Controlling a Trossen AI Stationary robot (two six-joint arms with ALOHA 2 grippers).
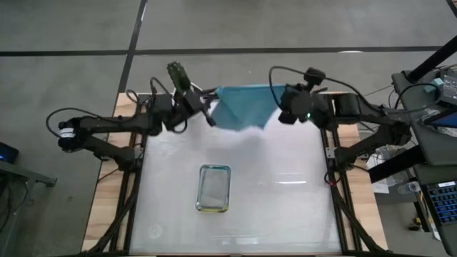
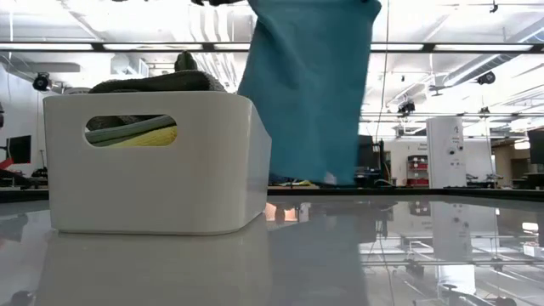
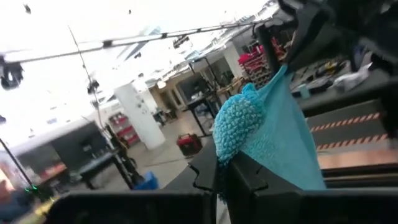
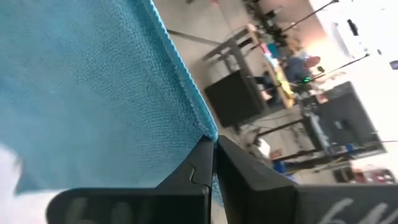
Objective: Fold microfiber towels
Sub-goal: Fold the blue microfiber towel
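Note:
A teal microfiber towel hangs spread between my two grippers, high over the far part of the table; in the low view the teal towel drops from the picture's top. My left gripper is shut on its left upper corner and my right gripper on its right upper corner. More towels, green, yellow and grey, lie piled in the white tray. My left gripper pinches a bunched corner of the teal towel between its two fingers. The cloth runs from there toward the other arm and hangs below, clear of the table. My right gripper pinches the towel's hemmed edge at a corner between its two fingertips. The cloth spreads away from the fingers as a flat sheet, and I see a single layer there.
The white tray stands near the middle of the table, nearer than the hanging towel. The table top around it is bare and glossy. Room furniture and racks show beyond the far edge.

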